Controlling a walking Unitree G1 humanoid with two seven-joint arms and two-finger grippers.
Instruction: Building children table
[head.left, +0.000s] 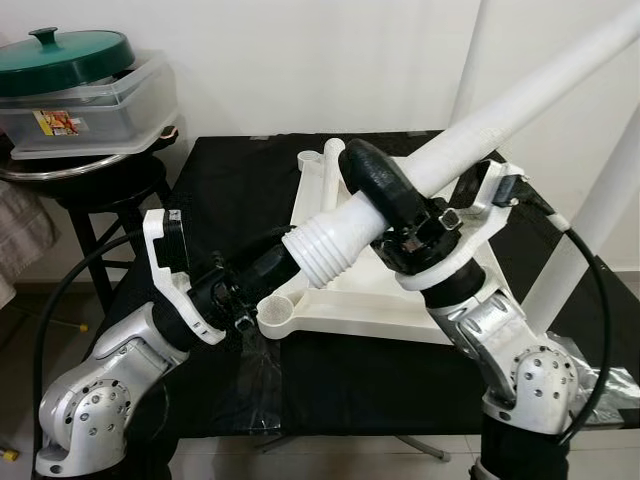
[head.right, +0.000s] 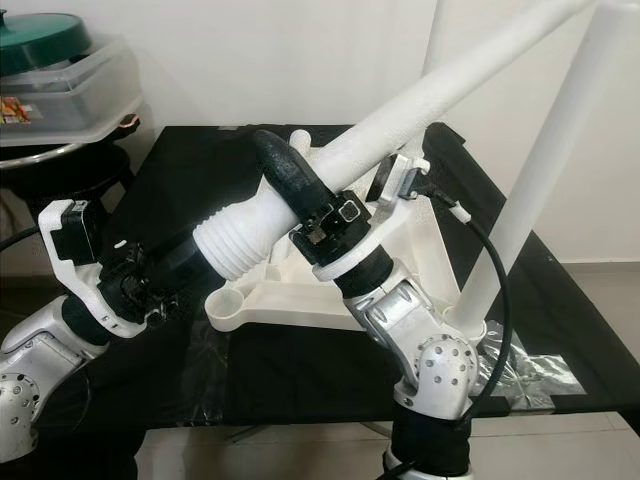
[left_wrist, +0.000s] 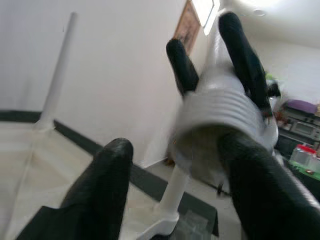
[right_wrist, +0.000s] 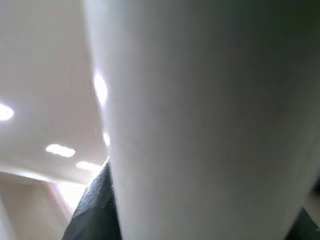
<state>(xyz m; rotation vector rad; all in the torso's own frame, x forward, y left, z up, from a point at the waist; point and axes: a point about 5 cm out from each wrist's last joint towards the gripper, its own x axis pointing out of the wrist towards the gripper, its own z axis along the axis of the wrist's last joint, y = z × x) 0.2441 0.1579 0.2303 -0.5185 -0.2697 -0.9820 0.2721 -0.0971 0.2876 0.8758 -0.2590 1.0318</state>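
leg: white plastic table leg (head.left: 480, 130), long tube with a ribbed threaded end (head.left: 325, 250); runs from scene centre up toward 2 o'clock, off the surface, tilted
tabletop: white table panel (head.left: 400, 300) lies upside down on the black table (head.left: 240, 190), centre to 3 o'clock; open corner socket (head.left: 272, 317) at its near-left corner, just below the threaded end
fitted legs: two white legs (head.right: 540, 170) already stand upright at the panel's right side; another socket stub (head.left: 333, 150) at the far edge, 12 o'clock
right gripper: right gripper (head.left: 385, 195) closed around the leg shaft just above the thread, one black finger curled over the top; bears the leg's weight
left gripper: left gripper (head.left: 262, 270) at 8 o'clock of the thread; in the left wrist view one finger is at the ribbed end's open mouth, the other outside it to the left, wide gap on one side, no firm clamp evident
handling (judgement): hollow moulded plastic, light, stiff, won't flex; smooth shaft likely slippery under torque; thread can cross-start if the leg goes in tilted
grip advice (judgement): hold the plain shaft just above the ribs, never on the thread; second claw steadies low to align with the socket
clutter: green lidded pot (head.left: 65, 55) on a clear bin (head.left: 90, 115), 10 o'clock, well apart
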